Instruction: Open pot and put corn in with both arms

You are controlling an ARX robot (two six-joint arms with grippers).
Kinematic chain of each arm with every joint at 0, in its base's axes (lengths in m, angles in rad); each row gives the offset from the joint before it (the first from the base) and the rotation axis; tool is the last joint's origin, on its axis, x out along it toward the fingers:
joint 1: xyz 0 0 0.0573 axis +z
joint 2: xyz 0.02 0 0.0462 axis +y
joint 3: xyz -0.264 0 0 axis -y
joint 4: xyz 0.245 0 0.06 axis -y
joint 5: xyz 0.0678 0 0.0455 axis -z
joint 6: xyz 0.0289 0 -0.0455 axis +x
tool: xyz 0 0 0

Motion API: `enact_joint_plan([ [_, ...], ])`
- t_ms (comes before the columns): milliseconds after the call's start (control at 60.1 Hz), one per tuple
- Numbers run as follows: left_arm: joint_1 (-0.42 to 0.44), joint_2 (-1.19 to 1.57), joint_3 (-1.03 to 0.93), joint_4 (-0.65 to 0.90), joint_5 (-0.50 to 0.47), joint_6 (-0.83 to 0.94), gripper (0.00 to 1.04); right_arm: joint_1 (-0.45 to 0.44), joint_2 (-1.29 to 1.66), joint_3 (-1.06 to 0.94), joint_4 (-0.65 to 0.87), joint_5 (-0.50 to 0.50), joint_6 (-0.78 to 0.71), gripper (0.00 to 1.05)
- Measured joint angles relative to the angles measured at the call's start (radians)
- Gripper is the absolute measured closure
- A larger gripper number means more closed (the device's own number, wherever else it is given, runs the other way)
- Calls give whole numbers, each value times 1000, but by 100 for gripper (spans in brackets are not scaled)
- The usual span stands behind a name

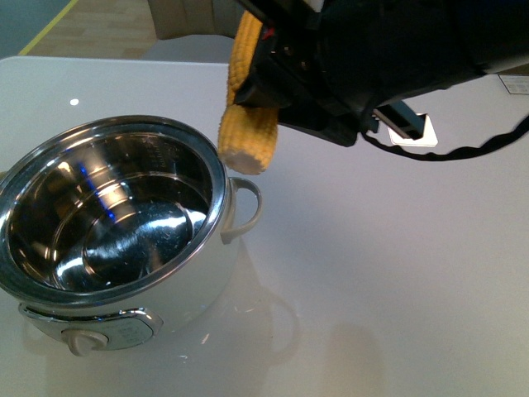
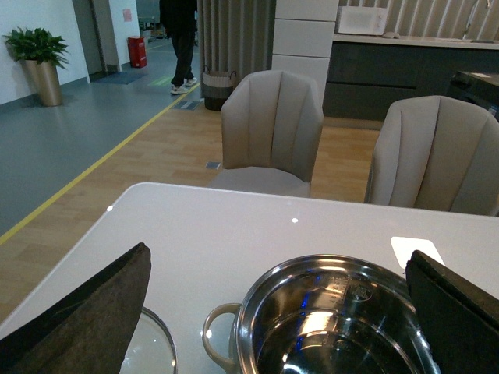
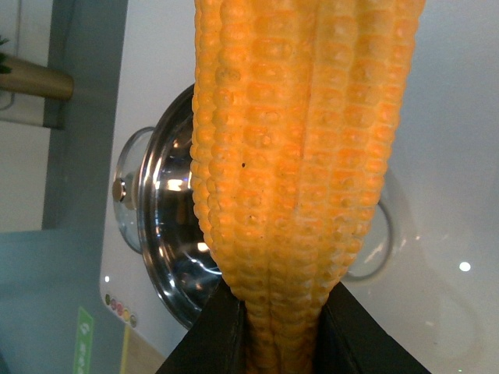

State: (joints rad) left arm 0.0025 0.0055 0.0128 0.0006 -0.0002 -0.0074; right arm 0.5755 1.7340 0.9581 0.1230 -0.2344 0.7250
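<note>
One step of two looks done. The pot stands open on the counter, its steel bowl empty. What seems to be its glass lid lies just beside it, and we see a good part of it, knob included. The left fingers are spread apart, holding nothing, with the pot between them in the left wrist view. The right fingers are clamped on the corn, which hangs in the air close by the rim. We judge that lowering and releasing are left.
</note>
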Motion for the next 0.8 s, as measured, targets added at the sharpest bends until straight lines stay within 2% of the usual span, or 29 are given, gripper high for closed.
enact_joint_plan([
  [366,0,0,0,0,0,0,7,69,138,124,6,-40,92,91],
  [798,0,0,0,0,0,0,7,143,255,205,-29,-54,117,91],
])
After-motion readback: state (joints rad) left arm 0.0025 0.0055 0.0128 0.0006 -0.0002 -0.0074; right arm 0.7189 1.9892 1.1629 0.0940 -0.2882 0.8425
